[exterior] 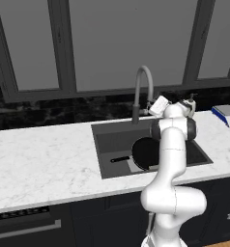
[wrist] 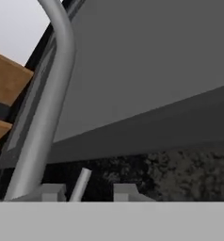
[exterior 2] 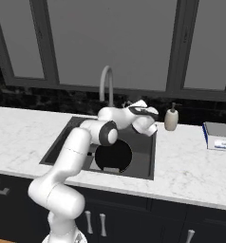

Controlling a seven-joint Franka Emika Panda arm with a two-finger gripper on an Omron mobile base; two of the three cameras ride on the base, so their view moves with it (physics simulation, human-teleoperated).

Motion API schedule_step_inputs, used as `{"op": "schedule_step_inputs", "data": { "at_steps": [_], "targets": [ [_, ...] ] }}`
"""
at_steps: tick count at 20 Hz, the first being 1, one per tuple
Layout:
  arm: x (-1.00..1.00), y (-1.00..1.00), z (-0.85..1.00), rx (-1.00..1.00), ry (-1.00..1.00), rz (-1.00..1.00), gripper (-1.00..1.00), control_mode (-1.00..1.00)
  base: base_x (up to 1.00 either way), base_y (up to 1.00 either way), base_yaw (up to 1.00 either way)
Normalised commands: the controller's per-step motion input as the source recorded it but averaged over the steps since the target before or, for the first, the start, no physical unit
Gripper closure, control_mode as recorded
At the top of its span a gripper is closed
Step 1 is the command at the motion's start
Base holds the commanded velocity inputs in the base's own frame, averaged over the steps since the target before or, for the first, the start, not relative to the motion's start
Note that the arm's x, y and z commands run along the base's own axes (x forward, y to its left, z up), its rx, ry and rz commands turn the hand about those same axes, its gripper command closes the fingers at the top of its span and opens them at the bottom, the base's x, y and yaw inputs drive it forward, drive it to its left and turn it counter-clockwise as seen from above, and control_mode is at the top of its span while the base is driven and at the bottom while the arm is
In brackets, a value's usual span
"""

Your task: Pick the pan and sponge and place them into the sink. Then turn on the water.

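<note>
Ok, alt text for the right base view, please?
A white robot arm reaches over a dark grey recessed sink, its gripper near the tall grey gooseneck faucet. A round black frying pan lies in the basin; a soap pump bottle stands right of it.

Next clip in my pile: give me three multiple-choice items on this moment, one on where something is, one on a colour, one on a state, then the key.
1. Where is the pan?
A. On the counter left of the basin
B. Inside the sink
C. Held up by the tool

2. What colour is the soap pump bottle?
A. Off-white
B. Red
C. Green

3. Is water running from the faucet?
A. Yes, a strong stream
B. Yes, a trickle
C. No water is visible

Key: 1 B, the black pan lies in the basin with its handle pointing left. 2 A, it stands pale against the dark backsplash. 3 C, nothing falls from the spout.
</note>
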Motion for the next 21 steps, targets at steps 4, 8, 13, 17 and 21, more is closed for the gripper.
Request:
{"op": "schedule_step_inputs", "data": {
  "at_steps": [4,8,13,17,21],
  "targets": [
    [0.24,-0.88,0.00,0.06,0.11,-0.18,1.00,-1.00,0.00,0.00,0.00],
    [-0.16,-0.67,0.16,0.08,0.05,-0.12,1.00,-1.00,0.00,0.00,0.00],
    [-0.94,-0.09,0.66,0.02,-0.01,-0.01,1.00,-1.00,0.00,0.00,0.00],
    [-1.00,0.00,0.82,-0.02,0.00,0.04,1.00,-1.00,0.00,0.00,0.00],
    [-1.00,0.00,0.72,-0.12,0.00,0.11,1.00,-1.00,0.00,0.00,0.00]
  ]
}}
